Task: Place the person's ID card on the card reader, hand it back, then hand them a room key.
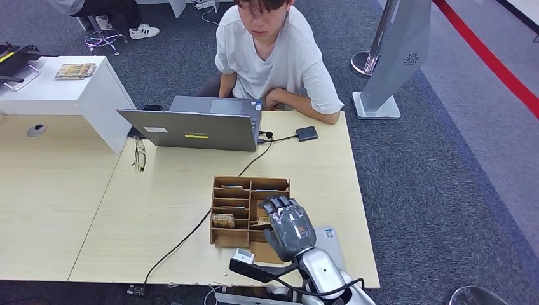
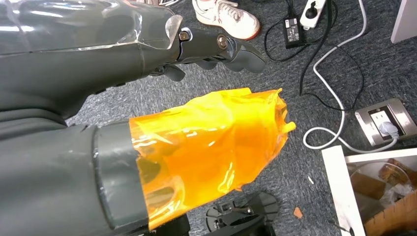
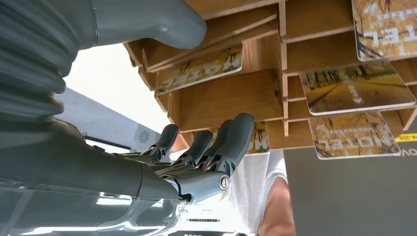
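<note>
A wooden card rack (image 1: 219,188) stands at the table's near middle, with hotel room key cards (image 1: 223,220) lying in its slots. My right hand (image 1: 289,227) hovers over the rack's near right column, fingers pointing at the slots and holding nothing. Close up, its fingertips (image 3: 236,135) sit just in front of a slot with a key card (image 3: 259,140), thumb (image 3: 162,22) apart; other key cards (image 3: 356,88) fill the neighbouring slots. My left hand (image 2: 147,73) hangs over the floor, empty, its thumb wrapped in orange film (image 2: 211,147). The person (image 1: 273,57) sits behind the table.
An open laptop (image 1: 197,127) faces the person, cabled to a small black box (image 1: 307,133). A flat grey pad (image 1: 330,240) lies beside my right wrist. Glasses (image 1: 139,154) lie left of the laptop. A black cable (image 1: 184,241) crosses the table. A white cabinet (image 1: 70,89) stands far left.
</note>
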You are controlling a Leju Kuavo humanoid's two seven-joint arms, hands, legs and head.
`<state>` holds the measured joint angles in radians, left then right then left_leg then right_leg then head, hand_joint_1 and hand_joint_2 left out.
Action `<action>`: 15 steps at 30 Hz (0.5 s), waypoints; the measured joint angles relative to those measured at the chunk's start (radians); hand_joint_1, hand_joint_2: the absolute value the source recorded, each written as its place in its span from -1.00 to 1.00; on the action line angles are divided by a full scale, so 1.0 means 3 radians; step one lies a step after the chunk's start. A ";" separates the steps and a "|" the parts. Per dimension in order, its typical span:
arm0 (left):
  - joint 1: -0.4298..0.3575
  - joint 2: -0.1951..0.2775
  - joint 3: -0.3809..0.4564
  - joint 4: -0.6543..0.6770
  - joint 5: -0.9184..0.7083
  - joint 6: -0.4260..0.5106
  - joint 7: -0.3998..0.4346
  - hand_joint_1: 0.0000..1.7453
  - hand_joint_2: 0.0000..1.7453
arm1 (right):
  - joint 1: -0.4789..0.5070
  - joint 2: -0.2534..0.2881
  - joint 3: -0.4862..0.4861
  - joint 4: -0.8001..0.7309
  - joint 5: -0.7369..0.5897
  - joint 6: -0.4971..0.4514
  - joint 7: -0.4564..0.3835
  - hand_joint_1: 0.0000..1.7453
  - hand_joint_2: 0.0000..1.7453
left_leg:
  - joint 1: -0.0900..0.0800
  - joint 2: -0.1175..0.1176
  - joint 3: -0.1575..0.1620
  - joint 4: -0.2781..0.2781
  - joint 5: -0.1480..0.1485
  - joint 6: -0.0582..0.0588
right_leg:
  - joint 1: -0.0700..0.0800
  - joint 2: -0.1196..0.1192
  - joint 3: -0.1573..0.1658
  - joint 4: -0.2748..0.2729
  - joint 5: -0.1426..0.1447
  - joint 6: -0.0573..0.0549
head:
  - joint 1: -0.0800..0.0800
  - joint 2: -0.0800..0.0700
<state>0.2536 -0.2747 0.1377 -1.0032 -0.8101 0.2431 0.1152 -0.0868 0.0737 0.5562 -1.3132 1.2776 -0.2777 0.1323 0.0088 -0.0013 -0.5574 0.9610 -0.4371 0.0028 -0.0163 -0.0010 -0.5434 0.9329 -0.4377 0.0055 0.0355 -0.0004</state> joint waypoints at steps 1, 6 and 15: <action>0.0000 0.0000 -0.0001 0.0003 0.0003 0.0002 -0.0001 -1.00 -1.00 | -0.0001 0.0003 0.0000 0.0012 0.0000 -0.0001 0.0001 -0.30 1.00 | 0.0000 0.0000 0.0000 0.0000 0.0000 0.0000 | 0.0000 0.0000 0.0000 0.0000 0.0000 0.0000 | 0.0000 0.0000; -0.0001 0.0000 -0.0010 0.0015 0.0045 0.0018 -0.0006 -1.00 -1.00 | -0.0005 0.0011 0.0000 0.0059 0.0000 0.0000 0.0002 -0.26 1.00 | 0.0000 0.0000 0.0000 0.0000 0.0000 0.0000 | 0.0000 0.0000 0.0000 0.0000 0.0000 0.0000 | 0.0000 0.0000; 0.0006 0.0000 -0.0030 0.0015 0.0163 0.0073 -0.0002 -1.00 -1.00 | -0.0029 0.0011 0.0000 0.0165 -0.0011 -0.0008 0.0002 0.66 1.00 | 0.0000 0.0000 0.0000 0.0000 0.0000 0.0000 | 0.0000 0.0000 0.0000 0.0000 0.0000 0.0000 | 0.0000 0.0000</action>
<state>0.2553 -0.2747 0.1288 -0.9987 -0.7612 0.2649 0.1145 -0.0956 0.0771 0.5562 -1.2637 1.2742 -0.2800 0.1329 0.0088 -0.0013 -0.5573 0.9610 -0.4370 0.0028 -0.0163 -0.0010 -0.5434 0.9329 -0.4376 0.0055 0.0355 -0.0004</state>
